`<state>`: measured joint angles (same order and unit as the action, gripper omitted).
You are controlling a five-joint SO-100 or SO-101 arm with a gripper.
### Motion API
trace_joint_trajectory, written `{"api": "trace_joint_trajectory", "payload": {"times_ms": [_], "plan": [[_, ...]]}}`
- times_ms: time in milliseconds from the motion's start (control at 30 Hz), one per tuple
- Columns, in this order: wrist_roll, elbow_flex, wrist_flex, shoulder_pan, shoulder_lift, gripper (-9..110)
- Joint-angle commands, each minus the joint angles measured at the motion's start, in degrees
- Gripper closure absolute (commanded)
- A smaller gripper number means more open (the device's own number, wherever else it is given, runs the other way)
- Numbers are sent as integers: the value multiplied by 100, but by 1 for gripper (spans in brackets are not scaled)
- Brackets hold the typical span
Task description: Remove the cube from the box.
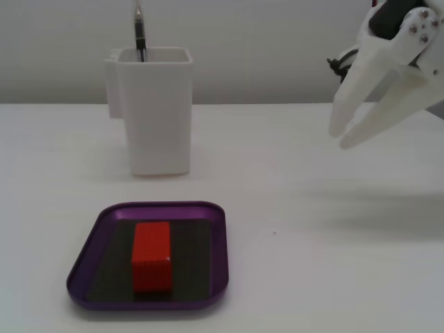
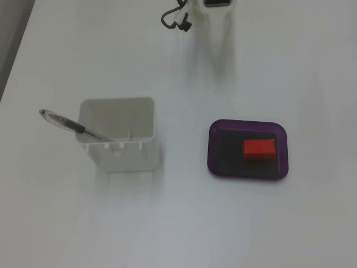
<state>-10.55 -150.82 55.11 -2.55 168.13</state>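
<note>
The red cube (image 1: 151,255) lies on the dark floor of the purple tray, the box (image 1: 84,257), lengthwise near its middle. In the other fixed view the cube (image 2: 259,149) sits in the right half of the box (image 2: 215,162). My white gripper (image 1: 342,137) hangs above the table at the upper right of this fixed view, pointing down and left, well away from the box. Its fingers stand slightly apart and hold nothing. In the other fixed view the gripper (image 2: 221,58) shows as a pale shape at the top edge, beyond the box.
A tall white square container (image 1: 154,111) with a pen (image 1: 139,31) in it stands behind the box. In the other fixed view the container (image 2: 120,139) is left of the box. A black cable (image 2: 174,19) lies near the arm.
</note>
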Motion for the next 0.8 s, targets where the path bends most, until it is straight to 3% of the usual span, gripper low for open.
{"api": "trace_joint_trajectory", "payload": {"times_ms": [0,467,633,767], "plan": [[53,396,-44,-97,-185,100],[9,483,360,-35,-563,100],[-527,1468,571,-105,-870,100],[-729,2276,712,-290,-2250,100]]}}
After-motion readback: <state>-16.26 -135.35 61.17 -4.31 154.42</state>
